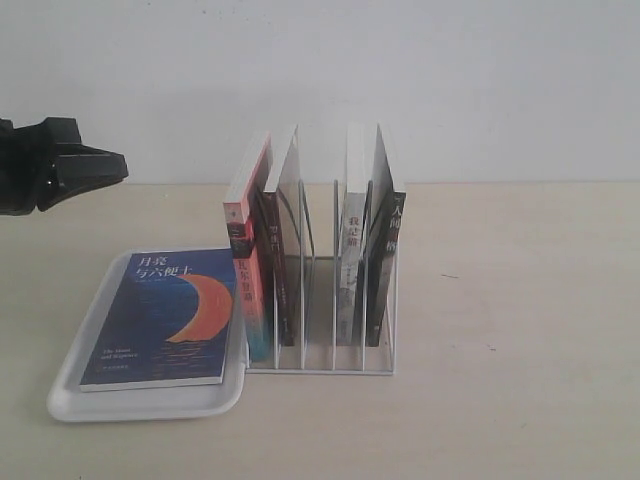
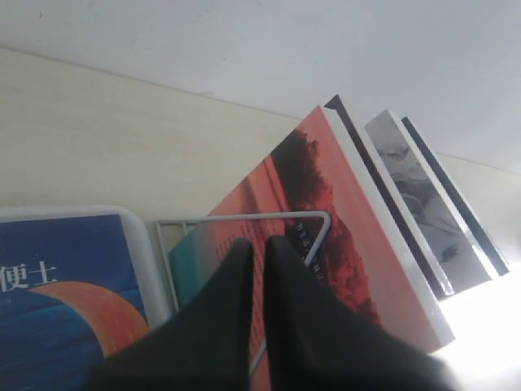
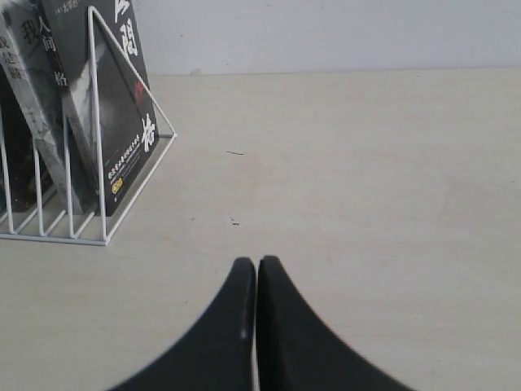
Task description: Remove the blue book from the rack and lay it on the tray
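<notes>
The blue book (image 1: 165, 315) lies flat, cover up, in the tray (image 1: 70, 400) beside the rack (image 1: 320, 365). A light, bendy paperback, likely best pinched at its spine. Left fingers (image 2: 216, 326) and right fingers (image 3: 224, 326) are pressed together, empty.

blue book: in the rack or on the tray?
On the tray. The blue book lies flat, cover up, inside the rim of the tray, next to the rack, not in a slot.
</notes>
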Motion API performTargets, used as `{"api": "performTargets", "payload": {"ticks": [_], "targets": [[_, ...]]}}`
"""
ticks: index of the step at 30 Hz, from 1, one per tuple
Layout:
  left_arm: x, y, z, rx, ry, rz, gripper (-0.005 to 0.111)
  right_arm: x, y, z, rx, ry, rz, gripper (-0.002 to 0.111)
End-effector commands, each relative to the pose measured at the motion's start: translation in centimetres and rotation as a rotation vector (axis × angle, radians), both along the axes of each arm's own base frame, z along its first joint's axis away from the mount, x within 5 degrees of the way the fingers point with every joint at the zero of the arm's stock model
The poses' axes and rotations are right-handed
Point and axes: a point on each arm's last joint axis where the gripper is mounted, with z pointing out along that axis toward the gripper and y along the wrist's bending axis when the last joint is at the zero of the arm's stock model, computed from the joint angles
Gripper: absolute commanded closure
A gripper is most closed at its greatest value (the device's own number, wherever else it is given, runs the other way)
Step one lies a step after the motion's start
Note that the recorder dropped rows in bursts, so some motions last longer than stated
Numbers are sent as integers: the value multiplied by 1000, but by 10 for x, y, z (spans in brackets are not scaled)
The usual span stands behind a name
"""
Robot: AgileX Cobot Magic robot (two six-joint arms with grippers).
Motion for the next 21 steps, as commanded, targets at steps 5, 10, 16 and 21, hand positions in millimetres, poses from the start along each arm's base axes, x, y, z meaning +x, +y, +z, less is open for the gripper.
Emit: {"api": "performTargets", "payload": {"ticks": [5, 10, 16, 21], "targets": [[-31, 2, 60, 30, -204, 50, 103, 0, 0, 1, -5, -12, -3, 108], [-63, 0, 101, 36, -363, 49, 103, 0, 0, 1, -5, -12, -3, 108], [-92, -8, 128, 37, -480, 27, 103, 0, 0, 1, -5, -12, -3, 108], [-119, -11, 148, 39, -583, 20, 103, 0, 0, 1, -5, -12, -3, 108]]}}
